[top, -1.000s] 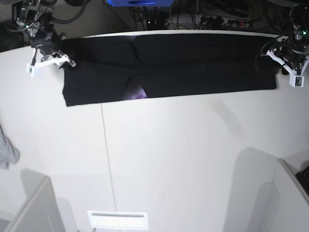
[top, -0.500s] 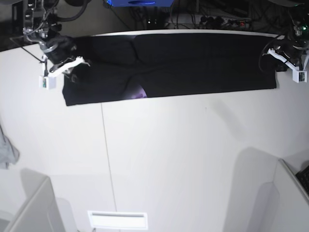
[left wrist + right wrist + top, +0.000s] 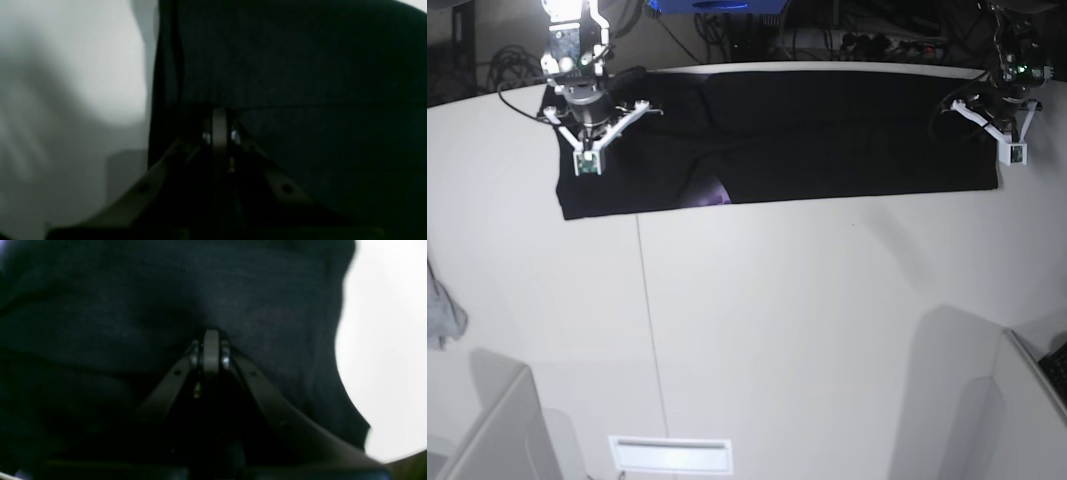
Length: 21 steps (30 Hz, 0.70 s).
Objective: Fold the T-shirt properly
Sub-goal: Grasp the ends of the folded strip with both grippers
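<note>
- Base view: the T-shirt point(image 3: 827, 130) lies as a long black band across the far part of the white counter point(image 3: 777, 330), its far edge along the counter's back rim.
- A small purple patch of print point(image 3: 712, 196) shows at the shirt's near edge, left of the middle.
- The right claw point(image 3: 586, 165) sits over the shirt's end on the view's left, pointing down at the cloth.
- The left claw point(image 3: 1013, 152) sits at the shirt's end on the view's right, by the corner of the cloth.
- Right wrist view: the right claw point(image 3: 210, 340) is clenched, its tips together and pressed into a bunch of black cloth point(image 3: 133, 306); white counter point(image 3: 383, 340) shows past the shirt's edge.
- Left wrist view: the left claw point(image 3: 219, 123) is also clenched, tips together at a seam or fold line in the shirt point(image 3: 300, 66); the picture is dim and blurred, so I cannot tell how much cloth is caught. Grey-white counter point(image 3: 66, 83) shows beside the shirt's edge.
- A grey cloth point(image 3: 441, 315) lies at the left edge of the base view, well apart from the shirt.
- Cables and a power strip point(image 3: 897, 44) sit behind the counter.
</note>
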Available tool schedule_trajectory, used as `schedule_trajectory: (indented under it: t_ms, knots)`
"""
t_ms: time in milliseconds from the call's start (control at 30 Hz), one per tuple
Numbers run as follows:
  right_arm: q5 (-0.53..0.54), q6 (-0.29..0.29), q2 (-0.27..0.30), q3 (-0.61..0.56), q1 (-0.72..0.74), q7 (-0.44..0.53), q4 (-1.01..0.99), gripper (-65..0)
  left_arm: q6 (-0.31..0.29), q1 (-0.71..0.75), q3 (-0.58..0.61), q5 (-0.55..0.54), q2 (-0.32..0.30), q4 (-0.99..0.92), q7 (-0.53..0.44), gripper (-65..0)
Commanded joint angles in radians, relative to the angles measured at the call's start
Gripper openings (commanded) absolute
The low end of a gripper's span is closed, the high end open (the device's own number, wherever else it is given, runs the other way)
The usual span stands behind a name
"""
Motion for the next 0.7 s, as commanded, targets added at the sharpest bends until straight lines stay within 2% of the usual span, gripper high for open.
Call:
schedule_trajectory:
  t_ms: [0, 267, 500, 667]
  knots:
    - [-0.004, -0.002, 0.005, 0.003, 0.014, 0.018, -0.007, -65.0, 0.002, -0.015, 0.010, 0.029, 0.009, -0.032, 0.038, -65.0]
    - [-0.007, -0.002, 0.005, 0.003, 0.135, 0.018, -0.145, -65.0, 0.002, -0.136, 0.020, 0.078, 0.021, -0.121, 0.043, -65.0]
    - [-0.011, -0.002, 0.016, 0.004, 0.246, 0.018, -0.239, -65.0, 0.002, -0.275, 0.027, 0.120, 0.021, -0.190, 0.107, -65.0]
    - [-0.011, -0.002, 0.042, 0.004, 0.336, 0.018, -0.321, -65.0, 0.002, -0.363, 0.108, 0.133, 0.015, -0.243, 0.107, -65.0]
